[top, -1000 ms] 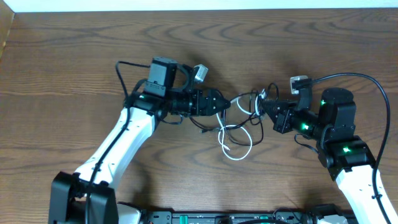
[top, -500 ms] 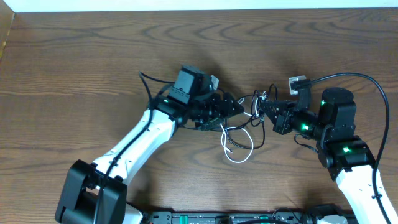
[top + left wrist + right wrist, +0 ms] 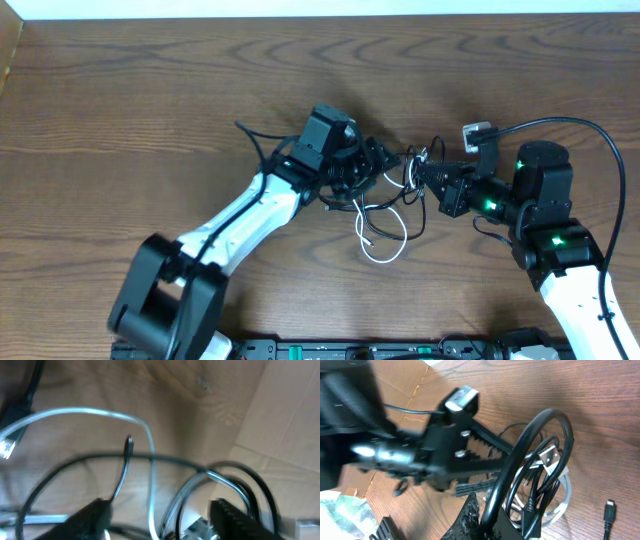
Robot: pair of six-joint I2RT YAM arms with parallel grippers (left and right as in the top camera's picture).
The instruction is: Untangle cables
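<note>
The black cable (image 3: 519, 455) and the white cable (image 3: 383, 257) are seen tangled in the air over the desk (image 3: 150, 100) at the middle of the overhead frame, the white loop hanging just below centre. The left fingers (image 3: 90, 517) are held apart, with strands of both crossing between them. The right fingers (image 3: 432, 175) are clenched on the black cable.

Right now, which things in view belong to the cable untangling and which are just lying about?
Job: thin black cord, thin white cord, left claw open around them, right claw shut on the black cord.
Lying about: flat brown cardboard, thick black arm wire, wooden table underneath.
</note>
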